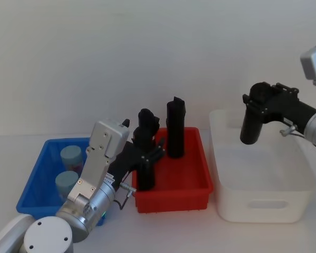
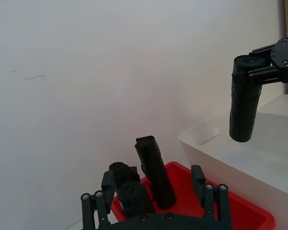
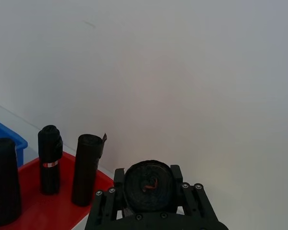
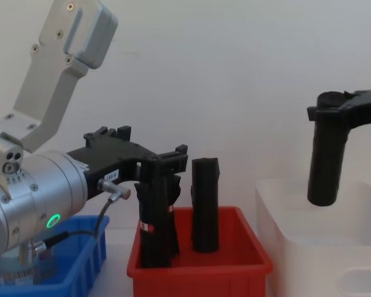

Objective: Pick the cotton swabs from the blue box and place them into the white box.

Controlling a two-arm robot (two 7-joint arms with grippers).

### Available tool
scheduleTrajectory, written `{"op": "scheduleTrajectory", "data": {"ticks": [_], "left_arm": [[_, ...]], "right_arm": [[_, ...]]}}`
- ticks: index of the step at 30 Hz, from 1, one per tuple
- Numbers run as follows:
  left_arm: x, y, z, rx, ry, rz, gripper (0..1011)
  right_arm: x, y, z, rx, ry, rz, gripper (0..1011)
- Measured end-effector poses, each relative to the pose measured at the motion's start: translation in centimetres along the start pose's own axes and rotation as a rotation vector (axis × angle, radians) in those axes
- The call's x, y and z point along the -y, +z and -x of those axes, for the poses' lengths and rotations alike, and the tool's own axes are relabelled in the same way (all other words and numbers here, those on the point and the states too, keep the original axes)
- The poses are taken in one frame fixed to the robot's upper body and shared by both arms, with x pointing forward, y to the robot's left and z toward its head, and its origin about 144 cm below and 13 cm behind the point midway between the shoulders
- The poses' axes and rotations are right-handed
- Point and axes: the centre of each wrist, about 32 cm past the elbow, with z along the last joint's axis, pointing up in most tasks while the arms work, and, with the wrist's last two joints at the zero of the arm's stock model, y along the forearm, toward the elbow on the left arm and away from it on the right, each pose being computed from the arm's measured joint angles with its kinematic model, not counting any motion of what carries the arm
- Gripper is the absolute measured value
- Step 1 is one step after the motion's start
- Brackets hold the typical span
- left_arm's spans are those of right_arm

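Note:
Two cotton swabs jars (image 1: 71, 156) (image 1: 66, 182) with pale blue lids stand in the blue box (image 1: 34, 176) at the left, and neither gripper touches them. My left gripper (image 1: 147, 155) (image 4: 164, 162) is over the red bin (image 1: 174, 197), open, its fingers (image 2: 100, 203) straddling the top of a black roll (image 1: 145, 176) (image 4: 154, 235). My right gripper (image 1: 260, 100) (image 4: 334, 108) hangs over the white box (image 1: 263, 208) and is letting go of another black roll (image 1: 250, 129) (image 4: 324, 167), which dangles upright above the box's inside.
The red bin sits between the blue and white boxes and holds two more upright black rolls (image 1: 175, 129) (image 1: 146, 124). The left arm's silver housing (image 1: 89, 195) covers part of the blue box's right side. A plain wall stands behind the table.

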Motion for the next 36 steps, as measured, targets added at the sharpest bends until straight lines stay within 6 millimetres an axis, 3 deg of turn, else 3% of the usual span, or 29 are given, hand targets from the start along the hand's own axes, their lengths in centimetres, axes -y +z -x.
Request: {"op": "scheduleTrajectory", "data": {"ticks": [17, 27, 36], "left_arm": [[0.0, 0.0, 0.0, 0.000, 0.000, 0.000, 1004], [-0.1, 0.8, -0.7, 0.046, 0.014, -0.004, 1004], [-0.5, 2.7, -3.3, 0.148, 0.061, -0.045, 1004]], "right_arm": [[-1.0, -1.2, -0.1, -0.074, 0.041, -0.026, 1000], [-1.2, -1.4, -0.1, -0.088, 0.048, -0.030, 1002], [-1.3, -1.5, -0.1, -0.094, 0.051, -0.033, 1002]]}}
